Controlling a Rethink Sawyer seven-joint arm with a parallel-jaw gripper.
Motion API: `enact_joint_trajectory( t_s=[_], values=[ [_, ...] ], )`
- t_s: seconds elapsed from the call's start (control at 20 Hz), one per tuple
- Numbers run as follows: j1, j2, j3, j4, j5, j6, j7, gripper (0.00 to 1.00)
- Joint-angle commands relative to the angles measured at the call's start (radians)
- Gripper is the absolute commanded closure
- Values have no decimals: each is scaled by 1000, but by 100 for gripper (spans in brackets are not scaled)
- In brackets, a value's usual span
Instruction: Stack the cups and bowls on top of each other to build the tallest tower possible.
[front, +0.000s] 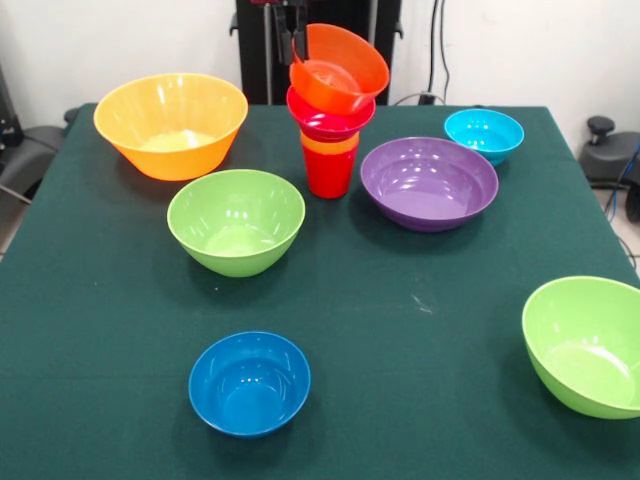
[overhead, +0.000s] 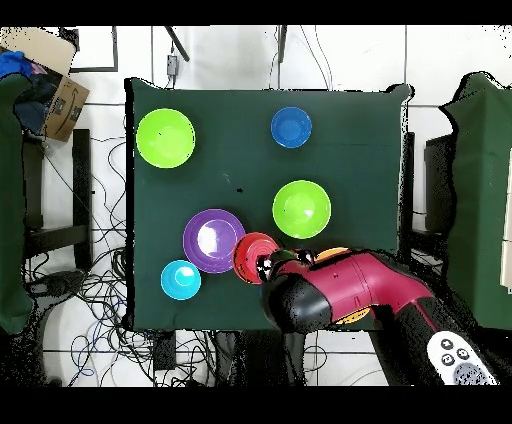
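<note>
- We see the tower (front: 330, 120), a column of glossy plastic pieces on a smooth red plastic cup (front: 328, 172), standing at the far middle of the dark green worktop (front: 400, 380), between the large yellow-orange plastic bowl (front: 171, 123) and the wide purple plastic bowl (front: 429, 182).
- Above the red cup sit an orange band, probably a nested cup, then a red-pink bowl, then a glossy orange plastic bowl (front: 338, 68) on top.
- The relation that matters: the orange bowl is not level. It tilts steeply, its mouth turned toward the front camera and up, its high rim at the back by the tool (front: 285, 30).
- The tool comes down just behind the tilted bowl's upper edge and touches it; it is closed and holds the rim.
- From overhead the red arm (overhead: 345, 295) covers part of the tower, so that view settles nothing.
- We judge the bowl must be brought level over the column's axis, or it may slide off forward.
- Loose bowls stand well apart from the tower: two lime green, dark blue, light blue.
</note>
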Motion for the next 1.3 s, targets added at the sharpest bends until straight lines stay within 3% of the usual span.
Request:
enact_joint_trajectory(
  t_s=[0.05, 0.75, 1.3],
  values=[
    [6, 74, 5, 58, -112, -67, -101, 100],
    [9, 127, -9, 62, -144, -112, -75, 100],
    [-10, 125, -9, 86, -149, -129, -69, 100]
  ],
)
